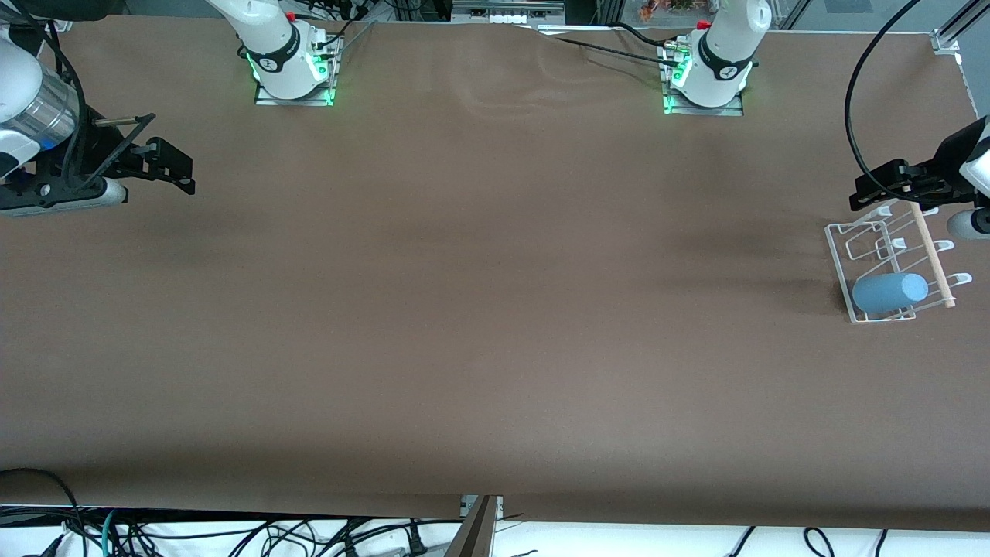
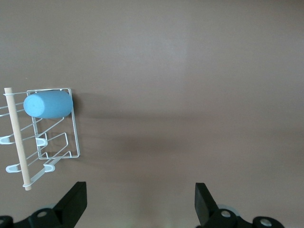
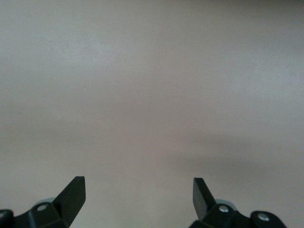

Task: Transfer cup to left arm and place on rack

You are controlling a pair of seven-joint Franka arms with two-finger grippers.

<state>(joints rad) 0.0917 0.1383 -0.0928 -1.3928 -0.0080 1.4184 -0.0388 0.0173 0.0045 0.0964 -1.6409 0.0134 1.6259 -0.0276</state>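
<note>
The cup (image 1: 889,292) is a small light-blue tumbler, plain and without a handle; it lies on its side across the rack (image 1: 839,255), at the rack's end nearer the front camera; the rack is white wire with loop prongs and a pale wooden dowel (image 1: 932,255) along its top; it stands on the brown surface (image 1: 495,309) at the left arm's end.

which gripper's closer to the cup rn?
Left. The left gripper, open, hangs over the rack end farthest from the cup lying on it. The right gripper, open, waits at the right arm's end of the table.
</note>
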